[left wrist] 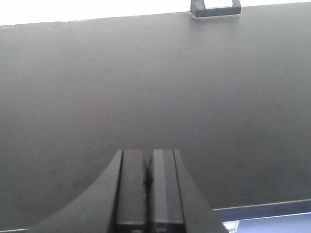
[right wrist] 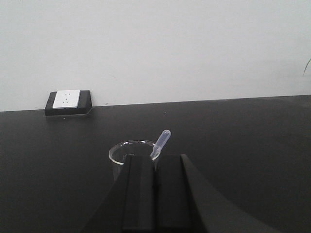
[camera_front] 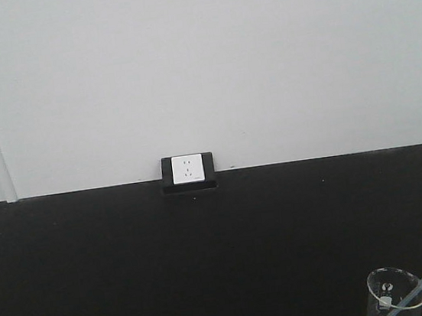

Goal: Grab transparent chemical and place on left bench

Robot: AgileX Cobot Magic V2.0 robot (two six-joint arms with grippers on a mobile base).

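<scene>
Fingers pressed together, the right pincer (right wrist: 155,162) is pointing at the transparent chemical (right wrist: 121,158), which is standing just beyond its tips on the right side of the bench (right wrist: 243,141), a dropper (right wrist: 162,141) leaning inside. A white socket (right wrist: 66,99) is sitting ahead-left. The left pincer (left wrist: 147,155) is also pressing closed.

Transparent chemical (right wrist: 119,162) sits just beyond the closed right end effector (right wrist: 155,159).

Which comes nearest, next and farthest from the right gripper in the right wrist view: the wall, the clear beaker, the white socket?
1. Clear beaker, just ahead of the right gripper, slightly left.
2. White socket, far left, at the back edge of the bench.
3. Wall, behind the socket.
</scene>
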